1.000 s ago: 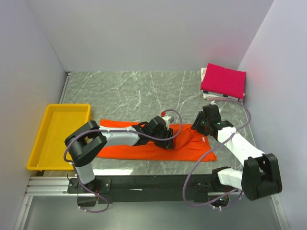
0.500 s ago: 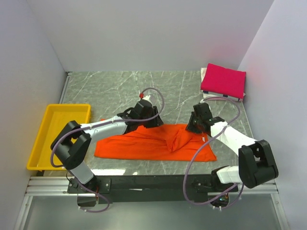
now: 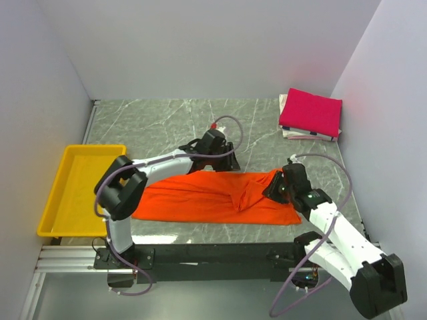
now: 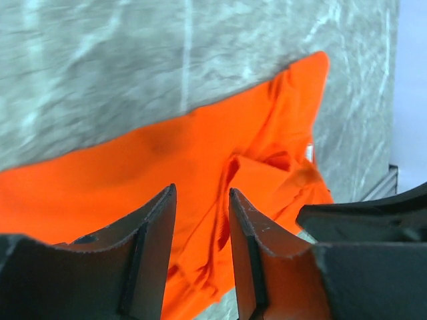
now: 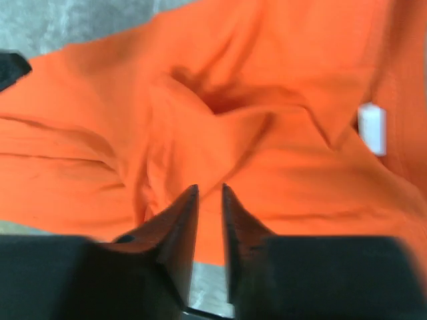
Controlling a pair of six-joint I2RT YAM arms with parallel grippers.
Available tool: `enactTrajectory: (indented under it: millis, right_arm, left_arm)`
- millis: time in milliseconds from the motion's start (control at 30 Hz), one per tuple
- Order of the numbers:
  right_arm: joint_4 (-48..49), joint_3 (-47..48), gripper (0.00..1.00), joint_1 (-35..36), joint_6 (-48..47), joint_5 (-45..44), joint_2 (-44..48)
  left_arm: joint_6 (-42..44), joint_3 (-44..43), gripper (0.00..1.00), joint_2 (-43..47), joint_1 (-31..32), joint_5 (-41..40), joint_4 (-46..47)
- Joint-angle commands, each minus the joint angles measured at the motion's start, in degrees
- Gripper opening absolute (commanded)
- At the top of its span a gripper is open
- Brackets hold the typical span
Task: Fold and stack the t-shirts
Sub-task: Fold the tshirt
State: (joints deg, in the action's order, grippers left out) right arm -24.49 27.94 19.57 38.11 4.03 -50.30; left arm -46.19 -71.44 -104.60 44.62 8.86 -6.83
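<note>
We judged orange t-shirt (image 3: 193, 200) limp, light; pinch an edge | left tool (image 4: 201, 193) stood open, empty | right tool (image 5: 209, 190) nearly closed, grip: couldn't tell

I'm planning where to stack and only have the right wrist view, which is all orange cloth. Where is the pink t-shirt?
Observer: The magenta t-shirt lies folded in the far right corner of the table, apart from the orange t-shirt.
Operator: And the left gripper?
Observer: The left gripper hangs near the orange t-shirt's far edge, jaws apart, nothing between them.
Operator: Anything on the left side?
Observer: A yellow tray sits at the table's left edge.
</note>
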Motion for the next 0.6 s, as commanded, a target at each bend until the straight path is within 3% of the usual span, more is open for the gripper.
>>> enactTrajectory:
  millis: [0,33,67,167,400,567]
  right_arm:
    - [-3.19,1.84,0.35,0.55,1.09,-3.94,2.58]
    - [-3.63,3.07,0.41,0.55,0.92,-5.86,1.80]
    - [-4.24,6.13,0.55,0.55,0.57,-8.23,0.92]
    - [-6.09,12.46,0.66,0.47,-0.14,-11.84,-4.00]
    - [-5.83,17.76,0.66,-0.06,0.39,-13.17,-7.00]
    - [-7.06,18.90,0.66,-0.50,0.30,-14.05,-6.04]
  left_arm:
    - [2.86,-6.85,0.43,-4.54,2.04,5.29,-0.98]
    - [3.13,-7.92,0.43,-5.61,2.57,5.46,-1.51]
    - [3.56,-8.88,0.43,-6.49,3.19,5.12,-2.04]
    - [3.48,-11.70,0.44,-9.65,5.30,5.11,-3.45]
    - [2.34,-12.76,0.48,-13.09,7.14,6.34,-1.87]
    - [2.86,-13.02,0.44,-13.35,8.02,6.52,-2.23]
